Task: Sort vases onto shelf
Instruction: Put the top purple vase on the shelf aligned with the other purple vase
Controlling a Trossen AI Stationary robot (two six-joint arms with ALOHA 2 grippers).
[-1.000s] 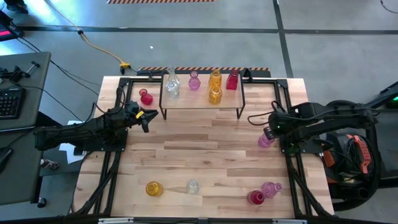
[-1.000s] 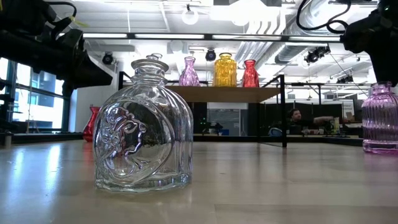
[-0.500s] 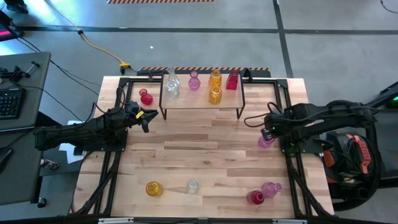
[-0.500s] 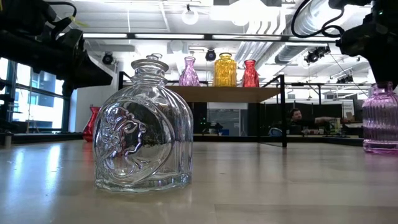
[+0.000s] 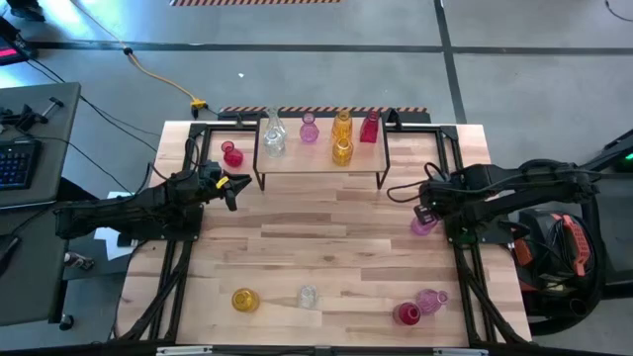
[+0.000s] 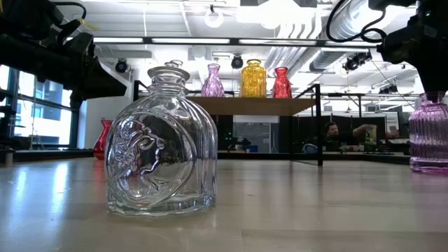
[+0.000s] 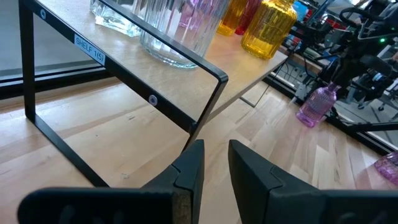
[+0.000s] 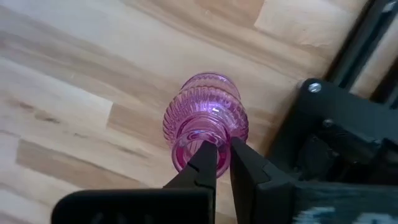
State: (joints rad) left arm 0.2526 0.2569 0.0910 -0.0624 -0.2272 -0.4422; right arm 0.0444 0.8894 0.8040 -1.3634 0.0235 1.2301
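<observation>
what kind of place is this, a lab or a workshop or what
Most likely a robotics lab in an open industrial-style space. The low view shows exposed ceiling ducts and a person at desks behind the table, and the high view shows a concrete floor with a keyboard on a side desk.

Materials and finishes
Ribbed glossy pink glass vase (image 8: 205, 121); matt light-wood tabletop (image 5: 316, 257); shelf (image 7: 205, 74), pale wood board, black metal frame.
</observation>
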